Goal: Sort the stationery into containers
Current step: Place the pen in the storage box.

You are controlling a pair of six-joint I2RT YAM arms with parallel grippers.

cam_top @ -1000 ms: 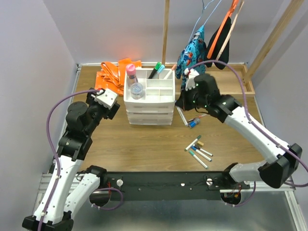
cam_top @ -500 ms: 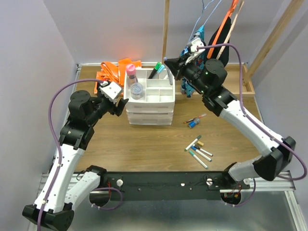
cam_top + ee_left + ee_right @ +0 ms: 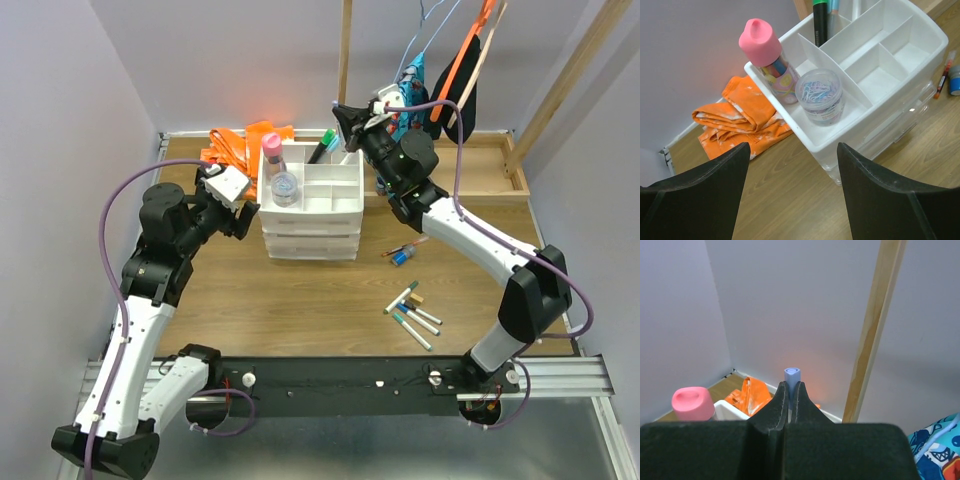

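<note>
The right tool [image 3: 790, 385] was closed on a thin marker with a pale blue end [image 3: 792, 373], raised above the back compartments of the white plastic drawer unit [image 3: 310, 215]. Only the marker's rounded-triangular tip showed past the fingers, so the rest of the barrel could not be judged. It was probably light, stiff and smooth-sided, so it could pivot or slip in a narrow pinch; a hold near mid-barrel would likely steady it better than one near the end. The loose thin white markers with coloured caps [image 3: 412, 315] lay in a small scatter on the wooden worktop [image 3: 300, 300], well apart from the unit, and a blue-capped stubby piece [image 3: 403, 256] lay nearer its right side. The left tool [image 3: 791, 147] stood wide apart and empty, just beside the unit's left wall. A clear round jar of paper clips [image 3: 819, 95] already sat in the left compartment.
</note>
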